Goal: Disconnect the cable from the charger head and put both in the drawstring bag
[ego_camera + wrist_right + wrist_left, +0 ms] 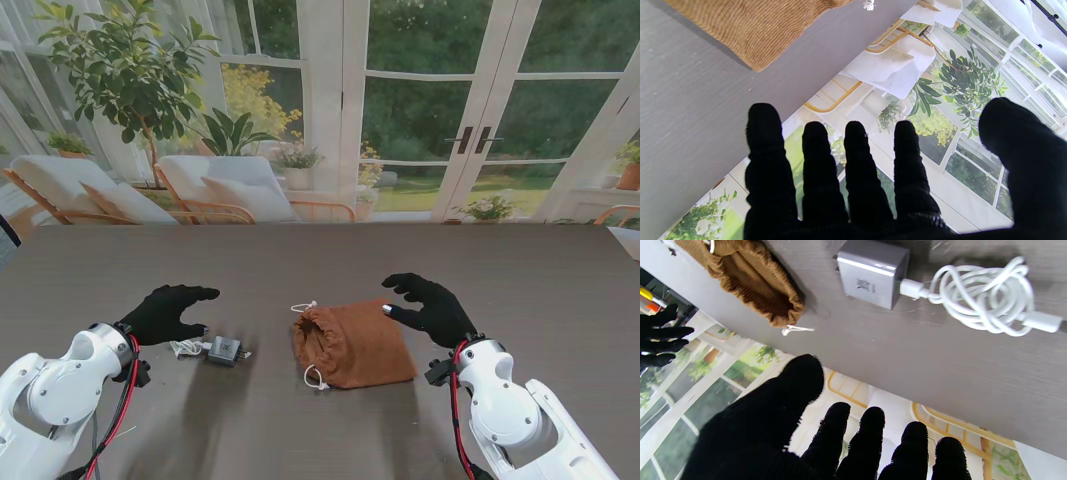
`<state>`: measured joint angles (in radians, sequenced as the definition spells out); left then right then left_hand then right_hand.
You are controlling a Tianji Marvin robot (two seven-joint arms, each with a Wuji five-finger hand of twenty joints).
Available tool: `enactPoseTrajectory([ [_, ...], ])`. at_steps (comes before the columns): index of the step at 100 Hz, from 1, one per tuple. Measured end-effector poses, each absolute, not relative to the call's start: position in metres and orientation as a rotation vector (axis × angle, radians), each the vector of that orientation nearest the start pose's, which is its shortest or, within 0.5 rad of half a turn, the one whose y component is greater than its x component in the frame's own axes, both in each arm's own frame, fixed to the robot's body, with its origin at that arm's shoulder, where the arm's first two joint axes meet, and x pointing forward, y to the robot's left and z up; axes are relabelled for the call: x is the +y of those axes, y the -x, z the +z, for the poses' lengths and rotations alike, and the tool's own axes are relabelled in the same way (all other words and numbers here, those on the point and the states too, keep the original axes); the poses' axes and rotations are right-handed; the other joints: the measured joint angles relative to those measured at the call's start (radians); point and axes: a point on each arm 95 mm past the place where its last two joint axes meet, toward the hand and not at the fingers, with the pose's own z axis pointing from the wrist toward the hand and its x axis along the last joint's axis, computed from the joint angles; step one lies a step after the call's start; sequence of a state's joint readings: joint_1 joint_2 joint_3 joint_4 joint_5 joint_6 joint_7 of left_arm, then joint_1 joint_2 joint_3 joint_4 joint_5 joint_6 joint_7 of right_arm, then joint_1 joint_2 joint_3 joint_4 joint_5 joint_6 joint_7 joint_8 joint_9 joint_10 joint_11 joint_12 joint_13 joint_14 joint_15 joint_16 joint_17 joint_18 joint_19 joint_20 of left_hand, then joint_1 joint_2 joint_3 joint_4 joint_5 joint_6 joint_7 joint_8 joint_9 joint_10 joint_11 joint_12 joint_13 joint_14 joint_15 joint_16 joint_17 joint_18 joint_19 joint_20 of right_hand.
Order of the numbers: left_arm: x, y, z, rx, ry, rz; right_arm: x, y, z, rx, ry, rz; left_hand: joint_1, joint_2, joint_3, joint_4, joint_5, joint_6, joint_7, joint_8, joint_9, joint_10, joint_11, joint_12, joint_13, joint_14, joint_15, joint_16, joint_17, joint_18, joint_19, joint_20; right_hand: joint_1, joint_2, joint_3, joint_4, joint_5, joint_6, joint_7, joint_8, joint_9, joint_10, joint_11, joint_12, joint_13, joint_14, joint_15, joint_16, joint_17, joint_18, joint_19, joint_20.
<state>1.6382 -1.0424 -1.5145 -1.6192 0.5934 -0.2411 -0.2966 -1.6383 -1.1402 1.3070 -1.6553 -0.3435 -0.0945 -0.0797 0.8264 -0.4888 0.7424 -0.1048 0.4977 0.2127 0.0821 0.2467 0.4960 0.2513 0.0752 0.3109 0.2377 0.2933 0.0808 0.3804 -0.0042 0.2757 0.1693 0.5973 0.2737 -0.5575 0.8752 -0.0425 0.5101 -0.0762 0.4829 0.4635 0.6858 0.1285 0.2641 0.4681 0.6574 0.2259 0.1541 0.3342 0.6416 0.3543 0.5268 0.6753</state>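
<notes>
Reading the charger head [872, 272] first: a small dark mark is printed on its grey side face in the left wrist view, too small and blurred to read. No other writing is legible anywhere.

Charger head lies flat on the table [560, 290], to the left of the drawstring bag [352, 345] with bare table between them. White cable [983, 300] is still plugged into the side of the charger head that faces away from the bag. Cable is bundled in a loose coil on the table, its free plug [1042, 321] sticking out of the coil. In the stand view the coil [186, 347] is partly covered by the left hand.

Bag is brown ribbed fabric, lying on its side at table centre, gathered mouth [773, 303] turned toward the charger. Inside of the bag cannot be seen. White drawstring ends [314, 377] show at the mouth; another tip [303, 306] sits at the far side.

Left hand [165, 312], black glove, hovers over the table just beside the cable, fingers spread, holding nothing. Right hand [430, 306] hovers by the bag's right end, fingers apart, empty; it does not touch the bag.

Beyond the far table edge: glazed doors [470, 110], lounge chairs [215, 190], potted plants [130, 70]. Wrist views cut off most of the bag.
</notes>
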Motion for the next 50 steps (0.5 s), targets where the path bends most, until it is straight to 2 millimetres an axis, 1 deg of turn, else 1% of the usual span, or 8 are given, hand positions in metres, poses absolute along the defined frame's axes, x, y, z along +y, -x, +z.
enactPoseTrajectory([
  [13,0.099,-0.403,-0.305,1.545,1.555,-1.575,-0.011,-0.392,-0.308,-1.189,2.142,-2.444,0.072,0.000,0.033,0.000,0.000,-0.004,0.000,-0.008,0.000,-0.009,0.000,-0.001,0.000,-0.011,0.000,0.000,0.012,-0.012,0.000,-0.012,0.000,0.000,0.000,0.000,0.000,0.000,0.000,0.000,0.000,0.000,0.000,0.000,0.000,0.000,0.000,0.000,0.000,0.000,0.000,0.000],
  [26,0.104,-0.407,-0.313,1.611,1.550,-1.499,-0.010,-0.392,-0.309,-1.194,2.140,-2.438,0.072,0.000,0.033,0.000,0.006,-0.004,0.000,-0.012,0.000,-0.017,0.000,-0.001,0.000,-0.015,0.000,0.000,0.023,-0.013,0.000,-0.023,0.000,0.000,0.000,0.000,0.000,0.000,0.000,0.000,0.000,0.000,0.000,0.000,0.000,0.000,0.000,0.000,0.000,0.000,0.000,0.000],
  [43,0.108,-0.411,-0.322,1.668,1.560,-1.444,-0.010,-0.391,-0.309,-1.200,2.140,-2.428,0.082,0.000,0.052,0.000,0.018,-0.006,0.013,-0.012,0.000,-0.017,0.000,-0.002,0.000,-0.016,0.008,0.000,0.024,-0.023,0.000,-0.030,0.000,0.000,0.000,0.000,0.004,0.008,0.000,0.000,0.000,0.000,0.000,0.000,0.000,0.000,0.000,0.000,0.000,0.000,0.000,0.000],
  [50,0.109,-0.412,-0.326,1.704,1.542,-1.401,-0.010,-0.391,-0.310,-1.201,2.140,-2.419,0.082,0.000,0.052,0.000,0.018,-0.006,0.013,-0.012,0.000,-0.018,0.001,-0.002,0.000,-0.023,0.013,0.000,0.034,-0.023,0.000,-0.036,0.000,0.000,0.000,0.000,0.004,0.010,0.000,0.000,0.000,0.001,0.000,0.000,0.000,0.000,0.000,0.000,0.000,0.000,0.000,0.000],
])
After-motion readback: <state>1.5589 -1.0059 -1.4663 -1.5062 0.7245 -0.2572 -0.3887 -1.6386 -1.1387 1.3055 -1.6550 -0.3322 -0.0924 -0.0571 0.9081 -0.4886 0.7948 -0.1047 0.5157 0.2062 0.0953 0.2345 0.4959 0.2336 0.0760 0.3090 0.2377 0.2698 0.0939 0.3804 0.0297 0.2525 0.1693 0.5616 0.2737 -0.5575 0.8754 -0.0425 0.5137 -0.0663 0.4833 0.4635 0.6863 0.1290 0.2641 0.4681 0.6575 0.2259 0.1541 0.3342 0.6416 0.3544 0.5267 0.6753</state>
